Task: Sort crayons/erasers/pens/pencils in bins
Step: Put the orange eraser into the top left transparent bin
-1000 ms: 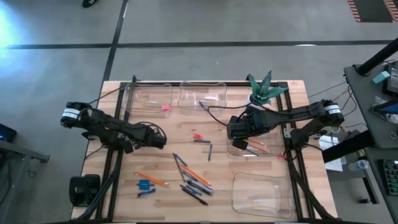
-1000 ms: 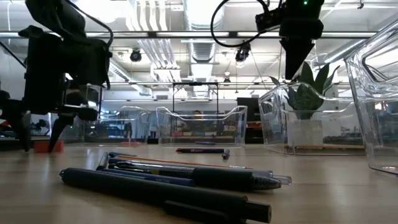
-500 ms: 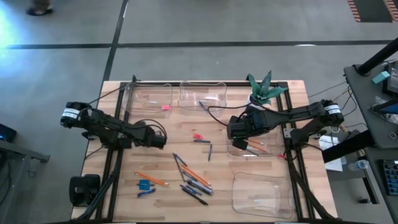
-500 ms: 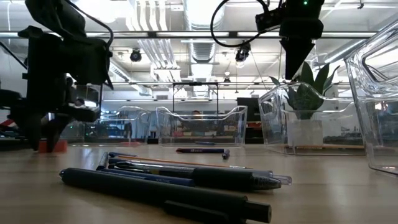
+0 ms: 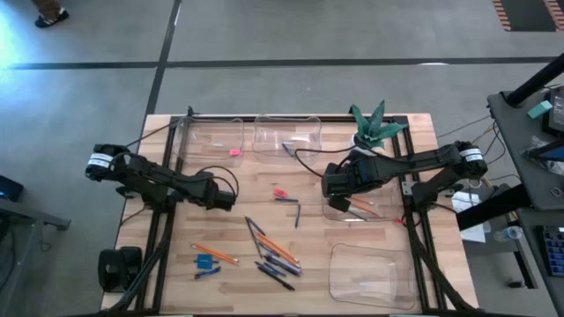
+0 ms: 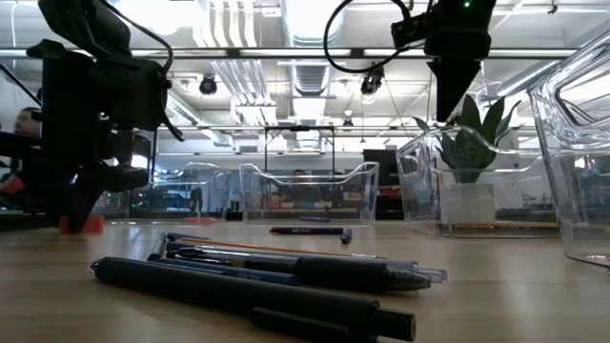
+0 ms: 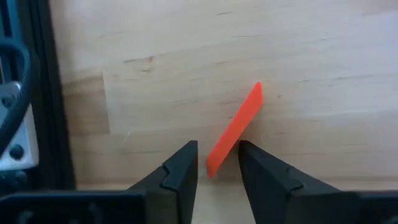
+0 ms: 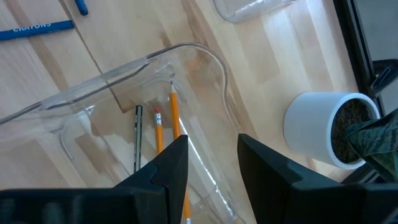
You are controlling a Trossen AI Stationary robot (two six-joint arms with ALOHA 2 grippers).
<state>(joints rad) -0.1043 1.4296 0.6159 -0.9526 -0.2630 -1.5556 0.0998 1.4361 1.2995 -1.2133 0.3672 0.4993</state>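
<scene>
Left pincer (image 7: 214, 171) has closed in on the pink eraser (image 7: 235, 129), fingers barely apart, not clamped yet. Pickup's imminent, I'd guess.

Pink eraser (image 7: 235, 130) near end hidden between left claw (image 7: 216, 163) fingers; contact unclear.

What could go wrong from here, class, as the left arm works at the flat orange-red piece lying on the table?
1. Only one end of the orange-red piece lies between the left gripper's fingers, and it sits slanted, so a closing grip might pinch its tip and let it twist or slip.
2. The fingers look close to the wooden tabletop, so they might scrape it.
</scene>
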